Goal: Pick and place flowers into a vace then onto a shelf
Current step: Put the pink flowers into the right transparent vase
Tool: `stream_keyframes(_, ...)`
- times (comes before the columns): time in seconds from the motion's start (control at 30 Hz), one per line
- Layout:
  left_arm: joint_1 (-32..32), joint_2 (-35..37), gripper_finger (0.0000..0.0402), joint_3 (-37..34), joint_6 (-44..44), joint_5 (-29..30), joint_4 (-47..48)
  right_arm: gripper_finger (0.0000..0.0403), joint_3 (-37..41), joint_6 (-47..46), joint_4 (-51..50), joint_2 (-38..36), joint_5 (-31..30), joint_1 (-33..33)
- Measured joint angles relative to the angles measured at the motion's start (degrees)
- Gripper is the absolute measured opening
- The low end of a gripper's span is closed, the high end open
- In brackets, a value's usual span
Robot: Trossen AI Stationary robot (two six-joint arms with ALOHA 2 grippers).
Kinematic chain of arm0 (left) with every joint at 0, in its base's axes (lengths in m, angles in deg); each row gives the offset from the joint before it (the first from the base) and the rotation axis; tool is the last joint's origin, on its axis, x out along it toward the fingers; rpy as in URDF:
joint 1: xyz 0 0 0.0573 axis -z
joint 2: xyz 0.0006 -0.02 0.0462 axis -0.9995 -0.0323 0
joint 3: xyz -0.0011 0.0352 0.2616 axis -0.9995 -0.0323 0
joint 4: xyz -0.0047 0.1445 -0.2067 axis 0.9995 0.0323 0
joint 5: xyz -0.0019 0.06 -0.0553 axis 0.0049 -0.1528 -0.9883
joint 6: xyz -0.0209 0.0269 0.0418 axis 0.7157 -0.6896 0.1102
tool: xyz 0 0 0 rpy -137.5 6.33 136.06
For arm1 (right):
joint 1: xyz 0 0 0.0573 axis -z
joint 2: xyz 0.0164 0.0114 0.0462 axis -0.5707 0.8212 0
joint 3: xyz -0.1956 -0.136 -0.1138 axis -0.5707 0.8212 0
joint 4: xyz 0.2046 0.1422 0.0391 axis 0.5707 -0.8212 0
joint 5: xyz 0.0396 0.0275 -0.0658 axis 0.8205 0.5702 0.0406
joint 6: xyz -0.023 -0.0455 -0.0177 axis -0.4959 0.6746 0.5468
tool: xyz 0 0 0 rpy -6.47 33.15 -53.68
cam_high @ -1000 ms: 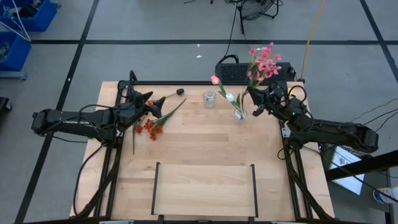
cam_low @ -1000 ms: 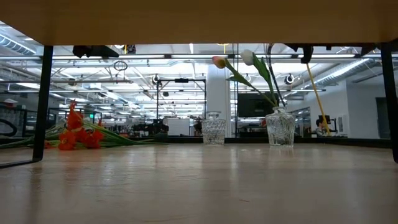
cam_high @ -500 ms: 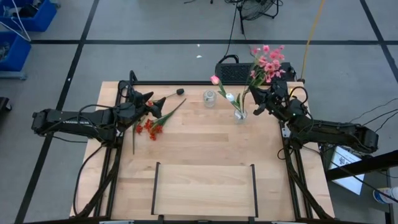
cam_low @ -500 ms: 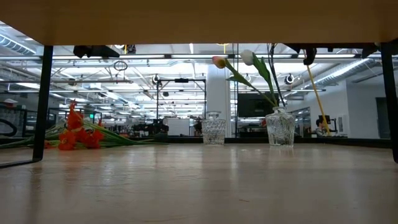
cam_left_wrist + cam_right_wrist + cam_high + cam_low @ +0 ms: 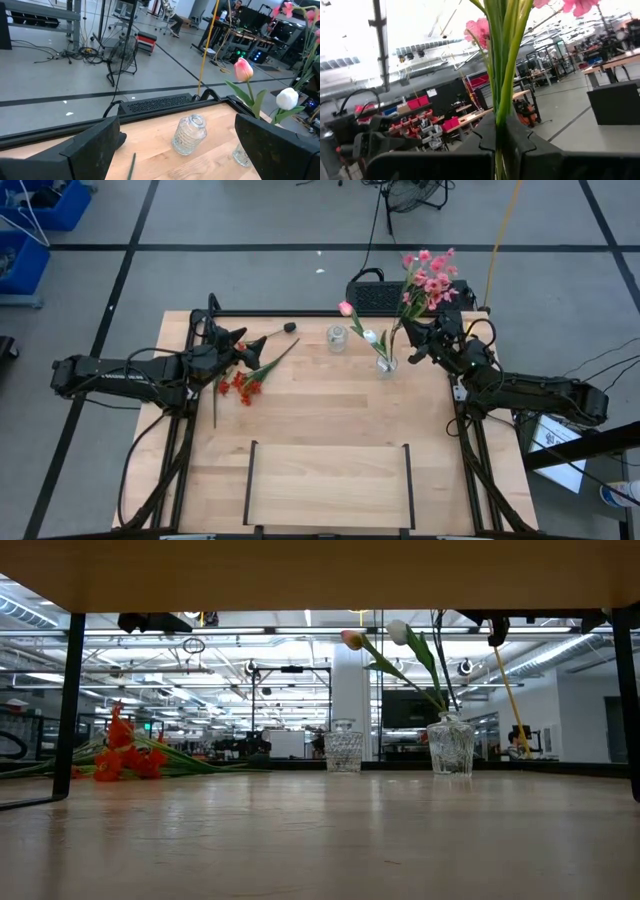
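A pink blossom spray [image 5: 428,278] stands upright in my right gripper [image 5: 413,335], at the table's far right edge, over the glass vase [image 5: 386,364]. That vase holds a pink-red tulip [image 5: 346,308] and a white tulip [image 5: 370,336]. The small glass vase [image 5: 337,337] to its left is empty. Red blossom sprays [image 5: 240,385] lie flat on the table's left. My left gripper [image 5: 242,345] hovers open at their stalk ends; in its wrist view the fingers [image 5: 95,145] stand wide apart, facing the small vase [image 5: 190,134]. My right gripper [image 5: 502,142] pinches the pink spray's bundled green stalks [image 5: 502,107] between its two fingers, which lie across them. The stalks rise upright out of the fingers and the pink blossoms [image 5: 479,31] stand above. The spray's lower end runs down below the fingers into the mouth of the tulips' vase.
The light-wood shelf [image 5: 328,480] with black rails sits at the table's near middle. In the low view its underside [image 5: 320,575] spans the top, and bare tabletop lies between it and the vases. A black box [image 5: 380,295] sits just past the far edge.
The pink spray in my right gripper has swayed a little: its blossoms shifted toward the table's far right, then partly back. The vases, tulips and red sprays have stayed put.
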Motion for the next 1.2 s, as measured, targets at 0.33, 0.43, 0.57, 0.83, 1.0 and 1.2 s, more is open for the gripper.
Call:
stream_keyframes(0.33,0.0,0.0,0.0399,0.0,2.0,-0.1,2.9,0.0000,0.0,-0.6,1.3,0.0,-0.1,0.0)
stream_keyframes(0.43,0.0,0.0,0.0399,0.0,1.9,-0.1,2.9,0.0000,0.0,-0.6,0.7,0.0,-0.1,0.0)
stream_keyframes(0.57,0.0,0.0,0.0399,0.0,1.9,-0.1,2.9,0.0000,0.0,0.8,-0.3,0.0,0.2,0.0)
stream_keyframes(0.83,0.0,0.0,0.0399,0.0,1.9,-0.1,2.9,0.0000,0.0,3.6,-5.9,0.0,0.6,0.0)
stream_keyframes(1.0,0.0,0.0,0.0399,0.0,1.8,-0.1,2.9,0.0001,0.0,5.1,-9.6,0.0,1.9,0.0)
stream_keyframes(1.2,0.0,0.0,0.0399,0.0,1.1,0.0,2.9,0.0002,0.0,6.0,-13.4,0.0,1.9,0.0)
